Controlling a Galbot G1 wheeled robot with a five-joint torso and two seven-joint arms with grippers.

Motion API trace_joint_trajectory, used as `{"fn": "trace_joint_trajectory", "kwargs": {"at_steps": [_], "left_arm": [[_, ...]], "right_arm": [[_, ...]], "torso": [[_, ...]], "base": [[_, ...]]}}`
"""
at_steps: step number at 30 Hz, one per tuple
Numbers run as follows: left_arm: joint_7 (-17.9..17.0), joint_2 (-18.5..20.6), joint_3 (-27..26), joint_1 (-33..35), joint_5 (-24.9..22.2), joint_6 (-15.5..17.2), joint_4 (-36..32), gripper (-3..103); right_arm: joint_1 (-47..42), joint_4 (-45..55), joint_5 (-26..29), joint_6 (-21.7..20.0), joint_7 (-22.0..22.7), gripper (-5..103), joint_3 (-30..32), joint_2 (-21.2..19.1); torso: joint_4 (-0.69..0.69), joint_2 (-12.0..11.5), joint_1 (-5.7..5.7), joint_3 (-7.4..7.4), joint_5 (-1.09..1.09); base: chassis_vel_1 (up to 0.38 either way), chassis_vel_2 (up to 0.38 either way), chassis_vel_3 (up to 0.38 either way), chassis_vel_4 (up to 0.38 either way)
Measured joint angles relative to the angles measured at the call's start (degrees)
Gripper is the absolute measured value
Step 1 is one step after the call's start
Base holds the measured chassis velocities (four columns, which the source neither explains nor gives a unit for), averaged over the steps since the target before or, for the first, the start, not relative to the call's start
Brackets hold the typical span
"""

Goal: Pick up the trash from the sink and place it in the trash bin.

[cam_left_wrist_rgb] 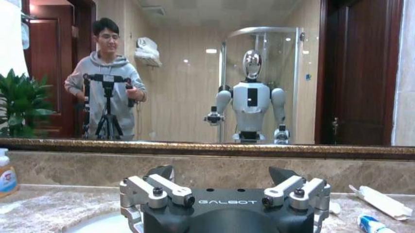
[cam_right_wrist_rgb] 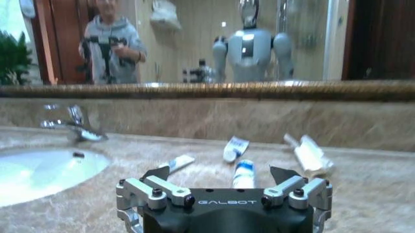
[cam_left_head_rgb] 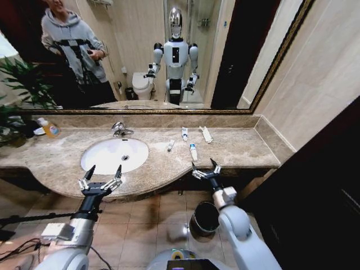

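Four bits of trash (cam_left_head_rgb: 193,152) lie unpicked on the worktop (cam_left_head_rgb: 236,149) right of the sink (cam_left_head_rgb: 115,155), so the right tool (cam_left_head_rgb: 206,168), fingers apart like the left tool's (cam_left_head_rgb: 101,176), probably must reach forward first.

Both arms are reaching forward, the left higher than the right. Left claw (cam_left_head_rgb: 102,175) is hanging with fingers spread wide, gripping nothing. Right claw (cam_left_head_rgb: 206,167) is likewise gaping, fingers pointing ahead, carrying nothing.
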Motion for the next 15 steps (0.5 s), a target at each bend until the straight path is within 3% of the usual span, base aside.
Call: {"fn": "trace_joint_trajectory", "kwargs": {"at_steps": [6, 15], "left_arm": [[-0.01, 0.00, 0.00, 0.00, 0.00, 0.00, 0.00, 100], [0.00, 0.00, 0.00, 0.00, 0.00, 0.00, 0.00, 100]], "right_arm": [[7.32, -5.64, 3.07, -2.09, 1.83, 100, -3.90, 0.92], [15.98, -17.53, 2.74, 0.89, 1.22, 100, -5.73, 1.35]], "torso": [[0.00, 0.00, 0.00, 0.00, -0.01], [-0.01, 0.00, -0.01, 0.00, 0.00]], "base": [[0.000, 0.000, 0.000, 0.000], [0.000, 0.000, 0.000, 0.000]]}}
